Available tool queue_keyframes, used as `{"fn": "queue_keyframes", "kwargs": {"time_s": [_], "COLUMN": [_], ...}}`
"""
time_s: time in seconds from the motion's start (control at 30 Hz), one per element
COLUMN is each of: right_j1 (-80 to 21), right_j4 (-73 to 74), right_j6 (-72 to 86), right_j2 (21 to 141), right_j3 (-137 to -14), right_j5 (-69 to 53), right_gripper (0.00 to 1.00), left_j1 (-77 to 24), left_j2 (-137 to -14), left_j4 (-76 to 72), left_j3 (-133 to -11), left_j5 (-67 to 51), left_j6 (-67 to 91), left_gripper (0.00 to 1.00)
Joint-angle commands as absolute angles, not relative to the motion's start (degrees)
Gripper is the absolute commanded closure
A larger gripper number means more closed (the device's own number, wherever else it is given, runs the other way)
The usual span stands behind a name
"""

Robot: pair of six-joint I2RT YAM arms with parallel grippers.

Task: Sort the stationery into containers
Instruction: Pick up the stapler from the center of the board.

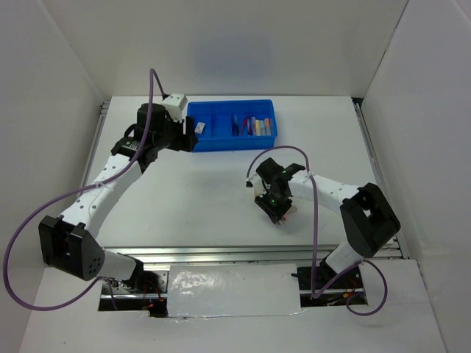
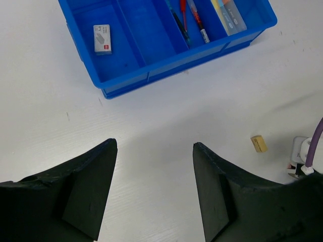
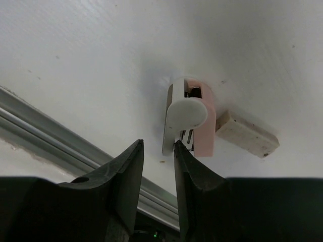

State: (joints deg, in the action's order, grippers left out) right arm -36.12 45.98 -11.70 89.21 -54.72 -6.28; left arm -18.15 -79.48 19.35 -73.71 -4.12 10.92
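Top view: the tray (image 1: 228,145) sits at 12 o'clock on the bench (image 1: 213,198). The right end effector (image 1: 278,215) is down at 4 o'clock, seemingly mid-pickup, and next needs a pinch and lift. Left wrist: the left end effector (image 2: 155,143) gapes wide and empty, with a tan piece (image 2: 259,143) at 3 o'clock. Right wrist: jaws nearly closed, clasping nothing, a pink-white piece (image 3: 191,118) at their tips and an eraser (image 3: 247,133) beside it.

Your top view looks steeply down from above the near edge, covering the whole counter (image 1: 221,198). Your left wrist view looks down from high over the counter and shares the blue tray (image 2: 126,75) with it. Your right wrist view sits very close to the counter.
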Motion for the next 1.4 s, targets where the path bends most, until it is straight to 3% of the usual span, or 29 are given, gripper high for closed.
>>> {"fn": "queue_keyframes", "kwargs": {"time_s": [0.0, 0.23, 0.43, 0.53, 0.6, 0.93, 1.17, 1.37], "right_j1": [-36.74, -36.74, -39.98, -42.62, -44.29, -53.08, -60.46, -62.40], "right_j4": [43.24, 42.98, 41.84, 40.34, 40.52, 37.81, 28.31, 12.24], "right_j6": [-10.20, -9.75, -9.93, -10.02, -10.81, -26.79, -41.20, -52.36], "right_j2": [90.00, 91.23, 91.67, 91.85, 91.24, 77.79, 73.74, 73.13], "right_j3": [-54.32, -53.88, -52.30, -51.24, -51.50, -51.94, -49.40, -45.36], "right_j5": [-3.61, -2.55, -0.36, 3.59, 4.65, 13.88, 25.65, 33.83], "right_gripper": [0.62, 0.65, 0.79, 0.95, 1.00, 1.00, 1.00, 1.00], "left_j1": [-18.46, -18.37, -18.46, -17.85, -17.14, -11.33, -13.09, -15.73], "left_j2": [-78.40, -78.49, -78.05, -77.96, -77.78, -74.63, -72.42, -71.72], "left_j4": [18.28, 17.84, 18.02, 19.42, 20.12, 19.60, 18.19, 19.69], "left_j3": [-75.76, -75.41, -74.88, -75.15, -75.15, -69.18, -65.83, -66.18], "left_j5": [-3.78, -3.96, -3.78, -5.53, -9.20, -35.92, -41.92, -39.99], "left_j6": [11.78, 11.95, 12.22, 13.62, 15.54, 18.64, 12.93, 10.37], "left_gripper": [0.26, 0.26, 0.26, 0.26, 0.26, 0.30, 0.29, 0.28]}}
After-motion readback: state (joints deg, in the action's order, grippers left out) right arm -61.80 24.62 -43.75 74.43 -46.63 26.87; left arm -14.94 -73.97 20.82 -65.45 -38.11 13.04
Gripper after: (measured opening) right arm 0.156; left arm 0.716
